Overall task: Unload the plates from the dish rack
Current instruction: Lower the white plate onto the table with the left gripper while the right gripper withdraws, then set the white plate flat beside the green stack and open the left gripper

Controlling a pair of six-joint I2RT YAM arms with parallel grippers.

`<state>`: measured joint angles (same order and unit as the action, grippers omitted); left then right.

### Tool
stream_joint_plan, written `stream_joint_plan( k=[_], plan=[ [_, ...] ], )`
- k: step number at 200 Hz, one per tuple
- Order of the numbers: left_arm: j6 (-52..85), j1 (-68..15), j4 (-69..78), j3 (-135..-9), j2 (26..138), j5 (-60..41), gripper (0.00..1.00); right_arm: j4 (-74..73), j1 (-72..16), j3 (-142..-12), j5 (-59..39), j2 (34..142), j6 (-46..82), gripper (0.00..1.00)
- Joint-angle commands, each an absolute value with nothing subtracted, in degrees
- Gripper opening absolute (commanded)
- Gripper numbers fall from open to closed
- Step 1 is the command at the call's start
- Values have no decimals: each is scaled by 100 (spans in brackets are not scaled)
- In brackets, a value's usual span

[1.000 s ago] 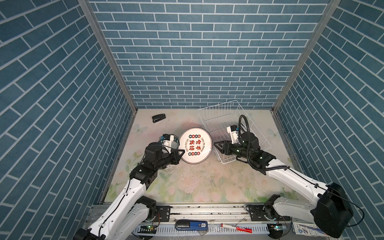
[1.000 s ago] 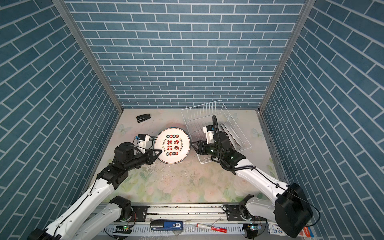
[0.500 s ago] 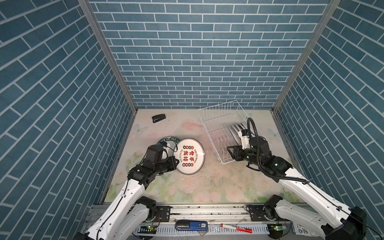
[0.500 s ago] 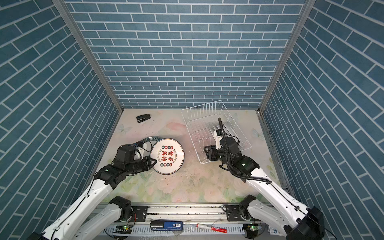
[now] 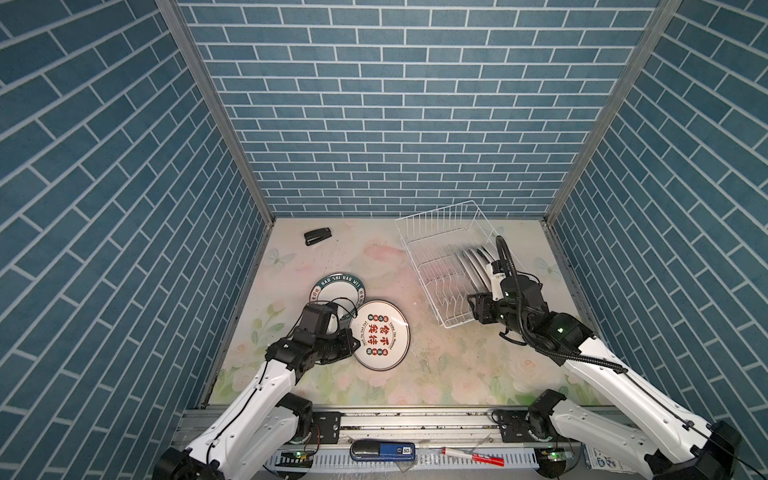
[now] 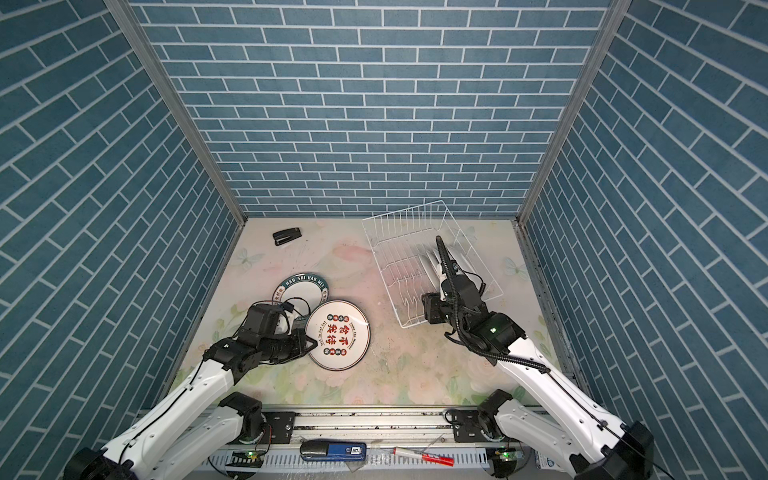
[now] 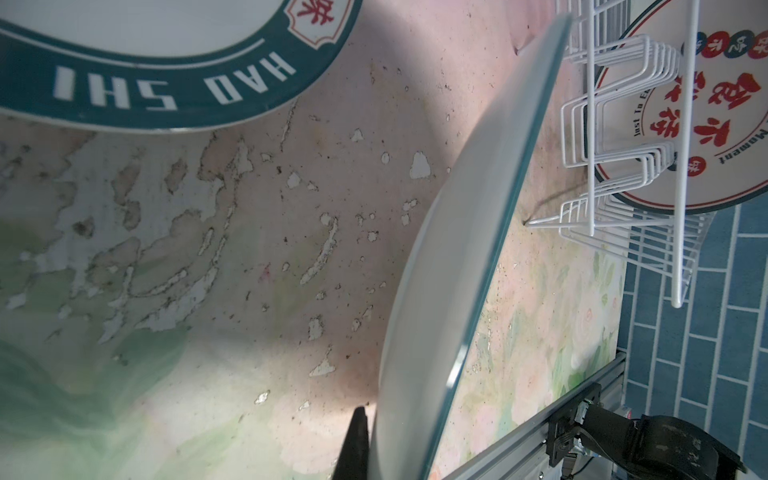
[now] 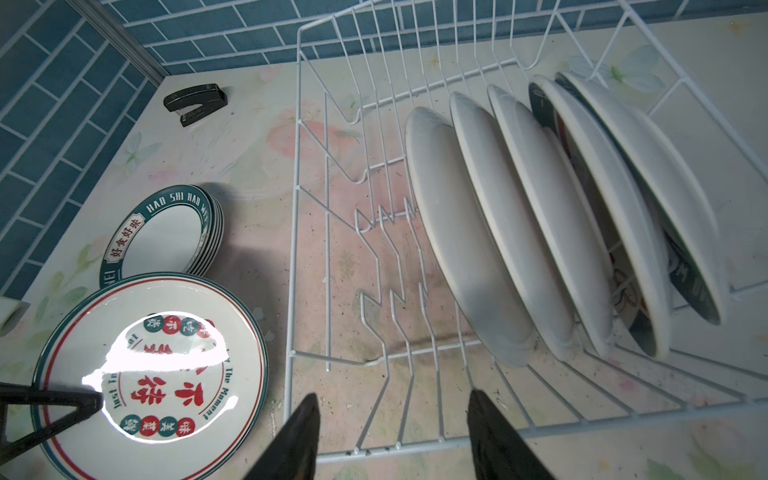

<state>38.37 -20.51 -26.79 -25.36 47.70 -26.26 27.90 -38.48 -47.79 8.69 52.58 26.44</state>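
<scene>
The white wire dish rack point(image 5: 419, 232) point(image 6: 386, 237) stands at the back right. Several white plates point(image 5: 473, 262) point(image 8: 469, 232) stand on edge in it. My left gripper point(image 5: 354, 345) point(image 6: 308, 341) is shut on the rim of a plate with red characters point(image 5: 380, 334) point(image 6: 337, 334) point(image 8: 153, 365), held low and tilted over the table. In the left wrist view that plate point(image 7: 457, 249) is edge-on, with one finger point(image 7: 353, 449) against it. Behind it lies a stack of green-rimmed plates point(image 5: 336, 289) point(image 8: 166, 232). My right gripper point(image 5: 473, 308) point(image 8: 392, 399) is open and empty at the rack's near wire edge.
A black stapler point(image 5: 318, 237) point(image 8: 195, 102) lies at the back left of the floral table. Blue brick walls close in three sides. On the front rail sit a blue-black device point(image 5: 382, 451) and a red pen point(image 5: 473, 457).
The left gripper has carried the red-character plate from the middle toward the front left and lower. The right arm has drawn back right to the rack's front, its jaws wider.
</scene>
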Motion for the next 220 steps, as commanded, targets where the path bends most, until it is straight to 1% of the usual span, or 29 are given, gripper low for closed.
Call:
stream_joint_plan(
  k=[1, 41, 49, 67, 104, 129, 140, 182, 206, 220],
  plan=[
    [3902, -2209, -2163, -2494, 4849, -2743, 0, 3112, -3802, -5089, 1260, 5183, 2411, 59],
    [4081, -2354, -1914, -2266, 5017, -2712, 0, 3200, -3735, -5133, 1195, 5290, 2364, 60],
    [4116, -2353, -1907, -2231, 4995, -2696, 3, 3208, -3719, -5141, 1179, 5307, 2358, 61],
    [4131, -2349, -1958, -2189, 4958, -2663, 4, 3227, -3684, -5150, 1168, 5349, 2341, 62],
    [4099, -2347, -1954, -2189, 5094, -2620, 5, 3272, -3621, -5157, 1098, 5390, 2321, 63],
    [4088, -2353, -1955, -2188, 5274, -2548, 10, 3323, -3608, -5210, 1116, 5344, 2236, 64],
    [4064, -2351, -1968, -2185, 5340, -2497, 14, 3340, -3595, -5228, 1112, 5333, 2215, 65],
    [4008, -2353, -1946, -2123, 5513, -2326, 15, 3342, -3584, -5304, 1081, 5574, 2102, 66],
    [3980, -2353, -1929, -2119, 5628, -2217, 18, 3272, -3588, -5281, 1000, 5736, 2087, 66],
    [3940, -2351, -1960, -2161, 5751, -2116, 21, 3222, -3585, -5244, 976, 5810, 2091, 66]
  ],
)
